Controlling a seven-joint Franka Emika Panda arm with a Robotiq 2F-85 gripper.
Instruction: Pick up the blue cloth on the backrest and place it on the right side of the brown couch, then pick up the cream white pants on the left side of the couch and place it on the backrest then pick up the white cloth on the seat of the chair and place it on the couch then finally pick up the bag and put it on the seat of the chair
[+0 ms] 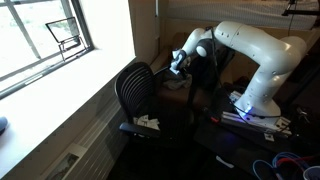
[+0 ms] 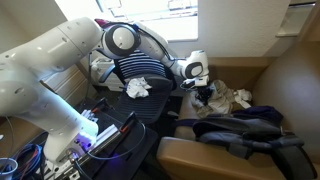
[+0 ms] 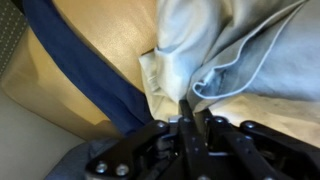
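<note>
One gripper [image 3: 195, 108], nearly closed, pinching cream white pants [image 3: 195, 45]

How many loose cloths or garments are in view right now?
3. A white cloth on the seat of the chair, cream pants on the couch, pinched by the gripper, and a blue cloth beside them. Others may be hidden behind the arm.

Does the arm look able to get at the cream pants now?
Probably yes: its jaws pinch a fold of the cream pants; the blue cloth lies beside, not over them.
</note>
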